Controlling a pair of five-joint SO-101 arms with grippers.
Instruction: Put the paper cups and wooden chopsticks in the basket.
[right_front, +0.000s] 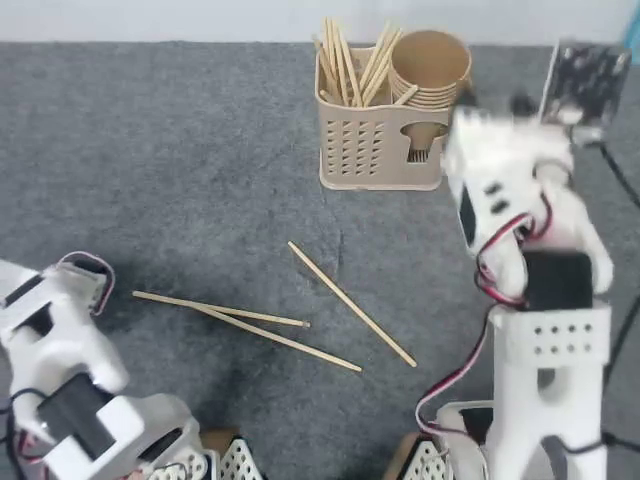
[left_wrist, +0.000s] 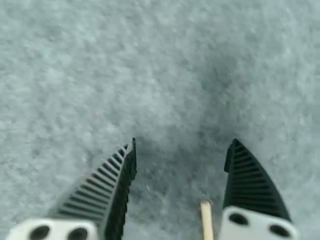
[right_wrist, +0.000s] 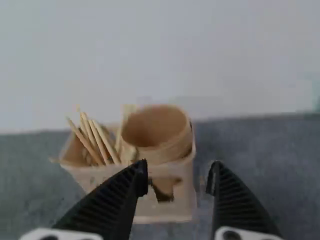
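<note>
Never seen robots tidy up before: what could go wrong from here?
The thin wooden chopstick sits off-centre in the open left gripper and might slip out. Two chopsticks on the grey carpet overlap; lifting one may drag the other. The open right gripper could nudge the nearby beige slotted basket.

**White shells, black motors, ribbed fingers**

Both arms are built from white plastic shells around blocky black motors (right_front: 558, 280). The right arm (right_front: 510, 165) carries a bundle of red, black and white wires (right_front: 500, 240) looping along its side, and a white plate (right_front: 550, 345) dotted with small round holes. The left arm (right_front: 60, 370) has a thin reddish cable (right_front: 88, 258) arching over one end. White lattice pieces (right_front: 240, 460) sit at the foot of each. The left gripper (left_wrist: 184, 145) has two black, pointed fingers (left_wrist: 107, 192), ribbed crosswise, set in white mounts (left_wrist: 55, 230) with dark screw holes. The right gripper (right_wrist: 179, 165) is the same make.
</note>
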